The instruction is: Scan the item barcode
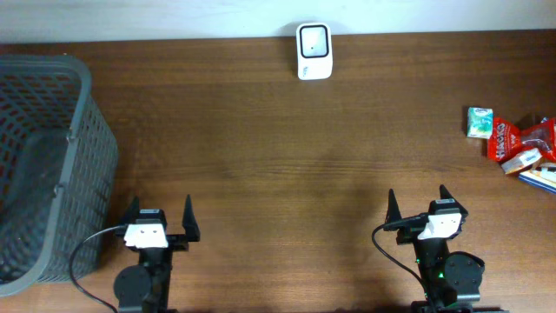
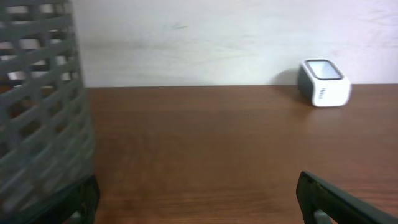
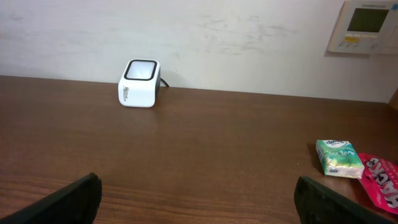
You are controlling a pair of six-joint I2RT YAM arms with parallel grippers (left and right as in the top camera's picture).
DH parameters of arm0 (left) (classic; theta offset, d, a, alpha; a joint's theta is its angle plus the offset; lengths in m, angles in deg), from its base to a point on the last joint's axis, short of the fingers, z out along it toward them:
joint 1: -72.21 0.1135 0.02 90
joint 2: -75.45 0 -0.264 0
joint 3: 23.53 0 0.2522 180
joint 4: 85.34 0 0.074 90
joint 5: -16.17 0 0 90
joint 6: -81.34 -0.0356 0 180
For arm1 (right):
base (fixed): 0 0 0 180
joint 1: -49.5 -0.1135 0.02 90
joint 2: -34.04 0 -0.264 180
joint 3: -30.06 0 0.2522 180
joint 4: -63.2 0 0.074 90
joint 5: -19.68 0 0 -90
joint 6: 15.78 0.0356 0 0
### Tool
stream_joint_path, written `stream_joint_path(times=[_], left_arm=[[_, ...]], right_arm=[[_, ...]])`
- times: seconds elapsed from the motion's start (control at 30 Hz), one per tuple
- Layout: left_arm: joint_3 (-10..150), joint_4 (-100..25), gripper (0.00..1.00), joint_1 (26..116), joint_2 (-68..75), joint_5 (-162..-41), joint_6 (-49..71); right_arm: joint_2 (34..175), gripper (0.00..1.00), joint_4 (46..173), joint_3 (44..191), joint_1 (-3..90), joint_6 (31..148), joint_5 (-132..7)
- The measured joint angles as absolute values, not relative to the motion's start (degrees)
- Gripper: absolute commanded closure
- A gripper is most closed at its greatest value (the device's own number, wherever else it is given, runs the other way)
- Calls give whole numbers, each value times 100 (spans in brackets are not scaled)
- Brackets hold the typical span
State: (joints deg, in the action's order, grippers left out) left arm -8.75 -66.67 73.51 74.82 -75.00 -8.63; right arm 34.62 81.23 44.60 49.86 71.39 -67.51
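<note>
Here, both arms' jaws gape wide over grained wood, near a boxy white scanner (image 1: 314,50) and grey mesh basket (image 1: 82,130).

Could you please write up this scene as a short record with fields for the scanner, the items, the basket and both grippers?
scanner: white barcode scanner at the far edge of the table, centre
items: green packet and red snack packets at the right edge
basket: grey mesh basket on the left
left gripper: open, empty, near edge
right gripper: open, empty, near edge
task status: no item picked up yet
</note>
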Motion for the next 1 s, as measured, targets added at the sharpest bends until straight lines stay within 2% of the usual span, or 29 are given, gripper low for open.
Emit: stream_joint_path(times=[0.13,1.0], left_arm=[[-875,-6667,1,7034,7482,-7310,-863],[-875,-6674,1,7034,7482,-7035,-865]], right_arm=[[3462,2,8126,4460,4986,7141,-6751],[3462,1,8126,4460,4986,7141,-6751]])
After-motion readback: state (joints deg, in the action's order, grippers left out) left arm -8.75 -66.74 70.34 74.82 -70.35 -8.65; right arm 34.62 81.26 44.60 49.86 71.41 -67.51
